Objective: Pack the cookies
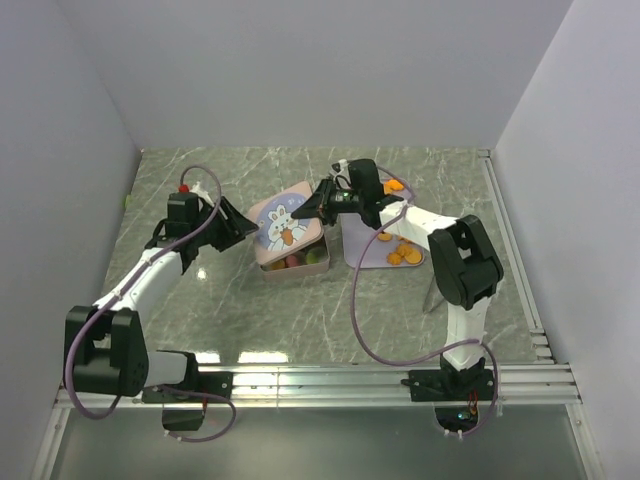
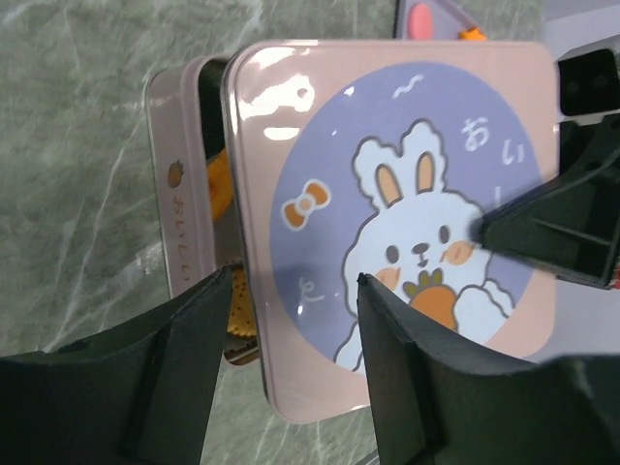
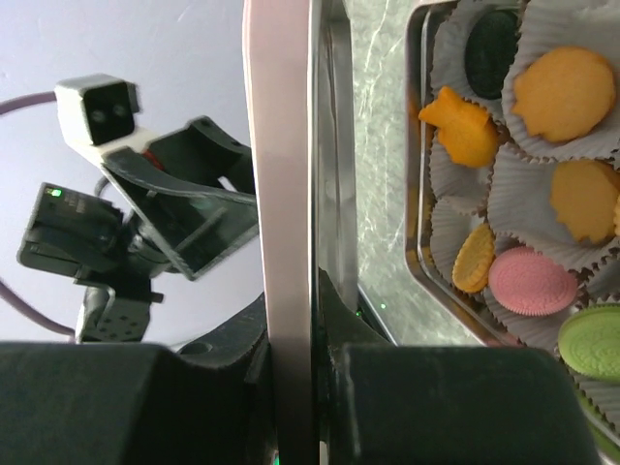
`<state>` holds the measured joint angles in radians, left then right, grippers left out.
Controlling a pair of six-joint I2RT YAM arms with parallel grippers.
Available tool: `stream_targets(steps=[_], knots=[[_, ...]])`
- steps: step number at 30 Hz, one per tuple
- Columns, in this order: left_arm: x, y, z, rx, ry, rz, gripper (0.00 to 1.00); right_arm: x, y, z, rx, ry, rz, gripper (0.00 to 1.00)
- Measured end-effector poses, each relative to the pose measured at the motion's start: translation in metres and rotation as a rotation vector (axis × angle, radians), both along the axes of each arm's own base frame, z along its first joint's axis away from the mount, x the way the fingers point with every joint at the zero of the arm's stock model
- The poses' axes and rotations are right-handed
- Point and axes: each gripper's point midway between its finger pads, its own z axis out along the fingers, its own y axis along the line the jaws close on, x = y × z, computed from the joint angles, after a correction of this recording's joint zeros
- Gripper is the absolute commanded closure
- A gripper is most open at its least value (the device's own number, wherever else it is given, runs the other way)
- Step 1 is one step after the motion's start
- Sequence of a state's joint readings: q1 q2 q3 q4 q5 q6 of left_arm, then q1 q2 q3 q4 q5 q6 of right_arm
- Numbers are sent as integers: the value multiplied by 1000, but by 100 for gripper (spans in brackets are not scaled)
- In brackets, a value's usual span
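The pink bunny-print lid (image 1: 283,223) hangs tilted over the open tin (image 1: 292,262). My right gripper (image 1: 322,205) is shut on the lid's right rim; in the right wrist view the lid (image 3: 289,174) runs edge-on between the jaws of that gripper (image 3: 312,291). Cookies (image 3: 567,92) sit in paper cups inside the tin (image 3: 418,194): orange, pink, green and black. More orange cookies (image 1: 405,255) lie on the lavender tray (image 1: 362,248). My left gripper (image 1: 236,226) (image 2: 295,281) is open, its fingers straddling the lid's (image 2: 407,194) near corner with gaps showing.
The right arm (image 1: 455,260) reaches over the lavender tray. A small red cap sits on the left arm's wrist. Grey walls close in left, back and right; a metal rail (image 1: 400,378) runs along the near edge.
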<state>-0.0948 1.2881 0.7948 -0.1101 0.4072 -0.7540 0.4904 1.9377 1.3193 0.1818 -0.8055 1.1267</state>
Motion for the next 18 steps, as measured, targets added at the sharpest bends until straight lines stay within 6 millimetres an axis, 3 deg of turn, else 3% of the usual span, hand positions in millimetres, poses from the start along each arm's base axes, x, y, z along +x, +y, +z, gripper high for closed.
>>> stream_targets(steps=[7, 18], knots=[[-6, -2, -36, -3, 83, -16, 40, 4, 8, -13, 15, 8, -16, 100], [-4, -12, -67, -11, 150, -51, 45, 0, 9, -42, -46, 20, -30, 100]])
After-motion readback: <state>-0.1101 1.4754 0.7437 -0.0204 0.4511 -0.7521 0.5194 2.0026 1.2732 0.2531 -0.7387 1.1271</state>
